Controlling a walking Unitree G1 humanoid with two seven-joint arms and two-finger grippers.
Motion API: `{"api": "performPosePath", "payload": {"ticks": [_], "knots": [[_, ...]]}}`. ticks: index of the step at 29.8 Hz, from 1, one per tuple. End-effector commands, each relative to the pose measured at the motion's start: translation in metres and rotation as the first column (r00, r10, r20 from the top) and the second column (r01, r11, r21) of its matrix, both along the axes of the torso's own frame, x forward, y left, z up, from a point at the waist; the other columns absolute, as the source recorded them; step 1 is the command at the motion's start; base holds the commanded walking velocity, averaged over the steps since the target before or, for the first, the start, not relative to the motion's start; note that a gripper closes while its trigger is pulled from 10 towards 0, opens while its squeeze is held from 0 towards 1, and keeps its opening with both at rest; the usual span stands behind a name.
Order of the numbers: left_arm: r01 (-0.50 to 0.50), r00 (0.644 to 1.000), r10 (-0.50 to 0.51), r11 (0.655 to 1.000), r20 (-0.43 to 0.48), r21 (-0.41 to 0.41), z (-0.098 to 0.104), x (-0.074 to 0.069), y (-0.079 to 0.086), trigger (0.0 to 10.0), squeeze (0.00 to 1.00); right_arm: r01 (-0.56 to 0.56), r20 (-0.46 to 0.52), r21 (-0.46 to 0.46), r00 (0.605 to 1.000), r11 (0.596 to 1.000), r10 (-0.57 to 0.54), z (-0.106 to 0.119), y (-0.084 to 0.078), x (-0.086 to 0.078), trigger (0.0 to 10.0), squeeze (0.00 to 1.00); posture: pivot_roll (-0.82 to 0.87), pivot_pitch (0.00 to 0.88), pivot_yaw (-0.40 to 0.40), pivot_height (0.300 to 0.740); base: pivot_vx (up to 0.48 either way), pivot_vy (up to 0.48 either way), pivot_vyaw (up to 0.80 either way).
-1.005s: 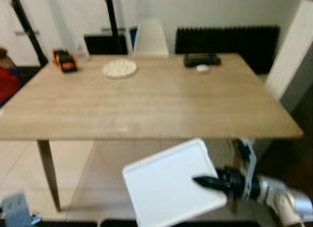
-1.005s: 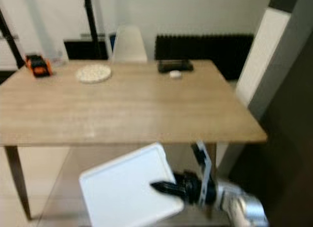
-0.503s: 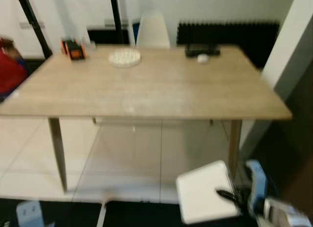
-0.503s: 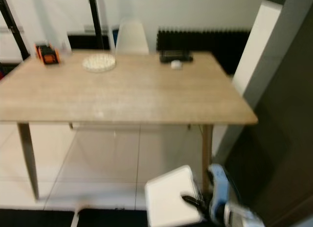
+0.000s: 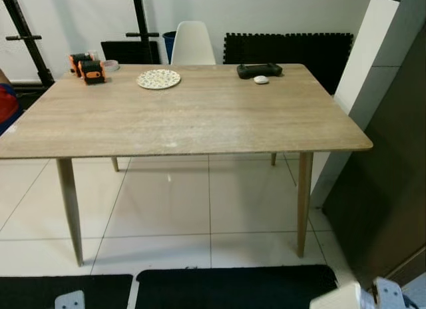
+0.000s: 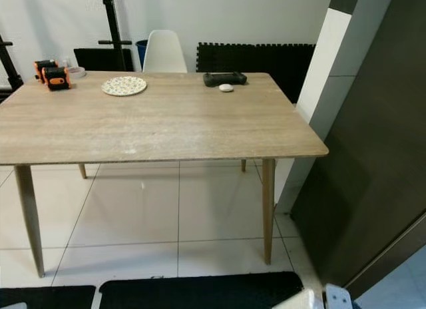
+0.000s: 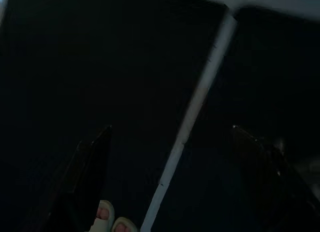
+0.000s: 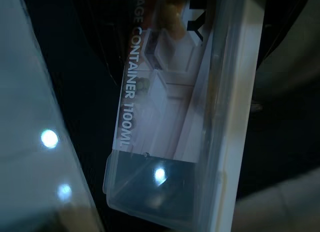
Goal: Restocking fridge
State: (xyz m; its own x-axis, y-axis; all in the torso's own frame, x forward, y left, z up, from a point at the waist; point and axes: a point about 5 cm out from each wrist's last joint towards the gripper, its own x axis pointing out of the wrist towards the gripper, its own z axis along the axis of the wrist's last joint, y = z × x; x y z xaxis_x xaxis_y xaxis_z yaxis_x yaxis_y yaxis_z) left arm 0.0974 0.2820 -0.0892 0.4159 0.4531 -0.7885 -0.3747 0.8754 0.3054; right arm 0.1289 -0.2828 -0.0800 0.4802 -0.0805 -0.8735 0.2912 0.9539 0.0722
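Wooden counter stands on white tile floor, dark mat in front of it. On the counter, far side: patterned plate, two orange-and-black gadgets at the far left corner with a tape roll just beside them, a black controller and a small white object touching or just beside it. White chair behind the counter, black foam panels against the wall, dark cabinet or door face on the right. Right arm low at the bottom right edge; white corner of the storage container peeks in there next to the wrist hardware. In the right wrist view the clear plastic storage container sits close up, label reading "CONTAINER 1100ML"; the right pincer's fingers can't be made out, so cannot tell if it's clamped on it. Left wrist view very dark: left pincer hangs over dark floor, its two black fingers spread wide with nothing between them, a pale strip running across the floor, and a person's toes in a light sandal at the edge.
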Motion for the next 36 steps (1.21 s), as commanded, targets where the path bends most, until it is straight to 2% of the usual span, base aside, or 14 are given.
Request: {"api": "performPosePath", "payload": {"ticks": [1,4,10,18,36], "knots": [[0.034,0.998,-0.036,0.999,-0.042,-0.032,-0.006,-0.006,-0.01,10.0,0.0,0.001,-0.005,-0.004,1.0,1.0,-0.001,-0.002,0.003,-0.001,10.0,0.0,-0.07,0.0,-0.039,0.74,0.0,-0.277,0.0],[0.083,0.993,-0.087,0.995,-0.08,-0.057,-0.01,-0.014,-0.018,10.0,0.0,0.011,-0.028,-0.012,1.0,1.0,-0.012,-0.007,0.008,-0.008,10.0,0.0,-0.07,0.0,-0.037,0.74,0.0,-0.409,0.0],[0.147,0.984,-0.152,0.987,-0.091,-0.059,-0.011,-0.01,-0.024,10.0,0.0,0.005,-0.03,-0.019,1.0,1.0,-0.005,-0.007,0.011,-0.006,10.0,0.0,-0.07,0.0,-0.038,0.74,0.0,-0.461,0.0],[0.181,0.98,-0.185,0.981,-0.066,-0.066,-0.01,0.003,-0.03,10.0,0.0,-0.03,-0.024,-0.022,0.999,0.999,0.029,-0.005,0.015,0.005,10.0,0.0,-0.07,0.0,-0.041,0.74,0.0,-0.469,-0.78],[0.204,0.974,-0.209,0.977,-0.085,-0.066,-0.011,-0.001,-0.031,10.0,0.0,-0.027,-0.032,-0.013,0.999,1.0,0.026,-0.008,0.017,-0.001,10.0,0.0,-0.07,0.0,-0.039,0.74,0.0,-0.472,-0.78]]}}
